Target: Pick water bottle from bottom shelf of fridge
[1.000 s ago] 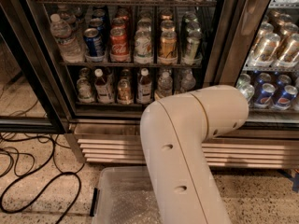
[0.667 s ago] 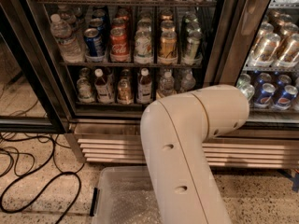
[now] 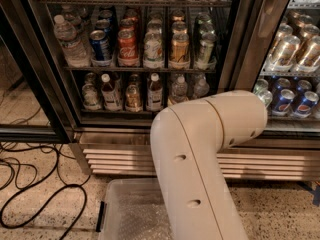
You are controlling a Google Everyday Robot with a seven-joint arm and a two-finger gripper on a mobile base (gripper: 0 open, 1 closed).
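The fridge [image 3: 239,44] stands in front of me with its louvered steel base [image 3: 120,159]. On the bottom shelf [image 3: 115,112] a small clear water bottle [image 3: 179,89] stands right of centre, with a second clear one [image 3: 201,86] beside it. Brown-liquid bottles with white caps [image 3: 154,91] stand to their left. My cream arm [image 3: 200,149] fills the lower middle, and its upper end [image 3: 247,116] lies just below and right of the water bottle. My gripper is not in view.
Cans [image 3: 127,46] and a large clear bottle [image 3: 70,41] fill the rack above. The right cooler section holds more cans [image 3: 295,100]. A clear plastic bin [image 3: 130,214] sits on the floor by the arm. Black cables [image 3: 40,204] lie at the left.
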